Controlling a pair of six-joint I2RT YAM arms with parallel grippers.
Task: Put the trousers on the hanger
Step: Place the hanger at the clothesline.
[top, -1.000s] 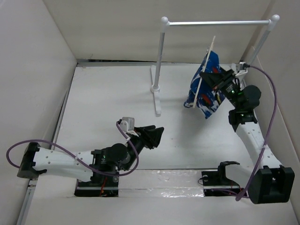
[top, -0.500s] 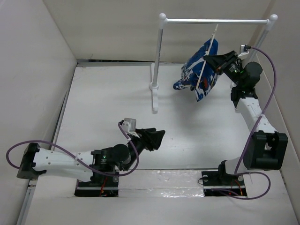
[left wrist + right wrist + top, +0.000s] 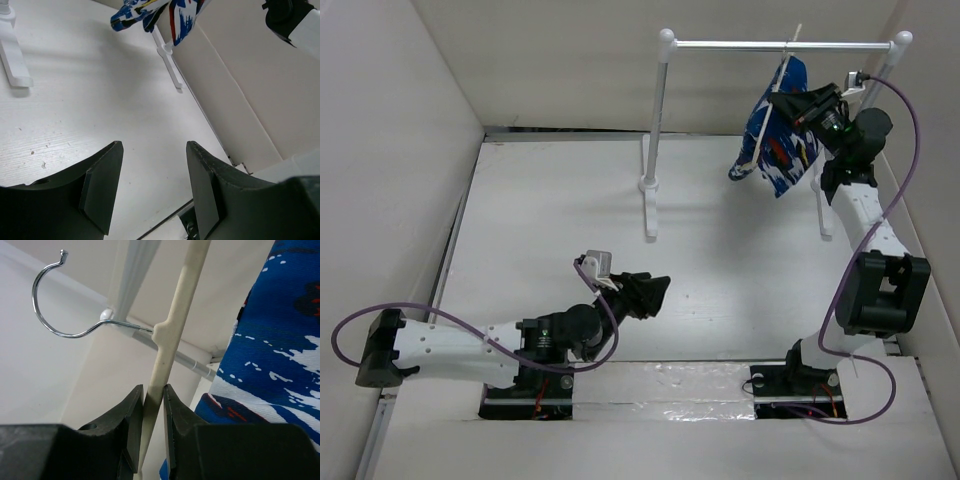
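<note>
Swung hanger (image 3: 176,315) sideways with right gripper (image 3: 152,390) over the last second: from high over table (image 3: 550,220) to close by crossbar (image 3: 740,45) of the rail. Kept jaws pinched narrow on hanger's cream arm, nothing else in them. Found trousers (image 3: 782,150) already draped over hanger, hanging clear of table, just beside the rail's right post (image 3: 898,58). Widened left gripper (image 3: 152,150) a little; left it well apart from the action, out above the table, gaping and holding nothing. Judged draping done, only parking on the rail left. Saw hook (image 3: 75,335) crossing the bar in wrist view; couldn't tell whether over it yet
</note>
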